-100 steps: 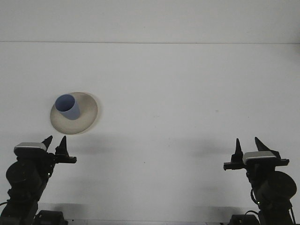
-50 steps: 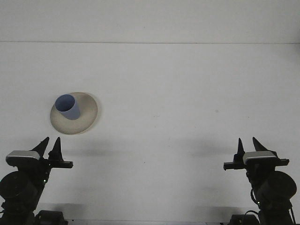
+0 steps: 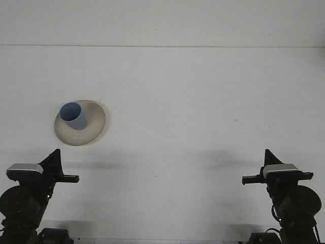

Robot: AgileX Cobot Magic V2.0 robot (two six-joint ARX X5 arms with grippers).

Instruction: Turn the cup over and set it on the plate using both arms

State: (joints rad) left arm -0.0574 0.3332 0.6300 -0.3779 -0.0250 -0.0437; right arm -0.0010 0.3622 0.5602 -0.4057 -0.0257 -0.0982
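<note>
I am seeing two grippers sitting at the near edge of the bench [image 3: 193, 101]: the left gripper [image 3: 55, 156] by the near left corner, the right gripper [image 3: 267, 155] by the near right corner. Each is showing a single dark point, so its fingers are pressing together, clenched on nothing. Farther in, toward the left edge, one beige plate [image 3: 94, 124] is lying flat, and one blue cup [image 3: 74, 116] is standing on it, mouth up, well apart from both grippers.
</note>
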